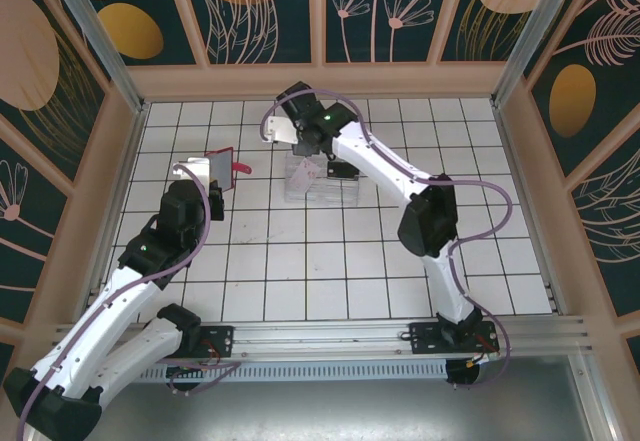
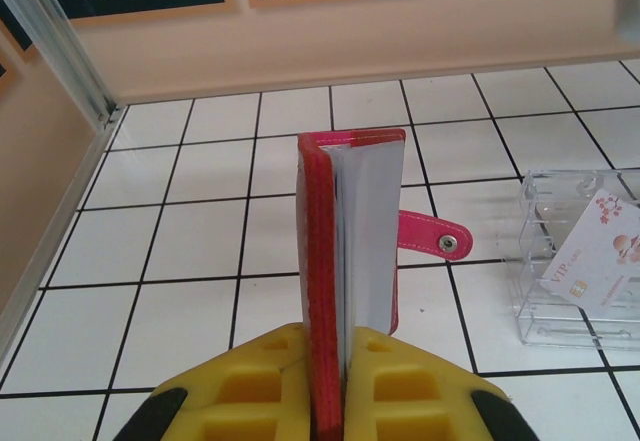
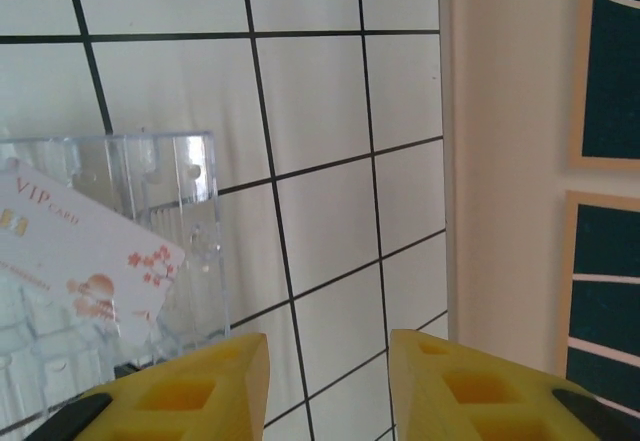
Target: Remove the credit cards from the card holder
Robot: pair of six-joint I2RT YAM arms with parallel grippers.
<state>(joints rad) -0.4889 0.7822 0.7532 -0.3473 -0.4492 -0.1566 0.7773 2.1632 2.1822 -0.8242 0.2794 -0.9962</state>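
The card holder [image 2: 318, 231], a red wallet with greyish inner pockets, stands upright on its edge, its snap tab [image 2: 440, 238] sticking out to the right. My left gripper [image 2: 345, 361] is shut on its lower edge; from above the card holder [image 1: 218, 166] shows at the left of the tiles with the left gripper [image 1: 211, 185] under it. A pale whitish-pink credit card [image 3: 80, 261] marked VIP lies tilted in the clear tray [image 3: 190, 191]. My right gripper [image 3: 328, 371] is open above bare tiles just beside the tray, holding nothing. The dark card is on the clear tray.
The clear plastic tray [image 1: 335, 193] sits mid-table with the pale card [image 1: 308, 173] in it, and the right gripper [image 1: 303, 153] hangs at its back left. A wooden wall [image 1: 320, 79] borders the tiles at the back and both sides.
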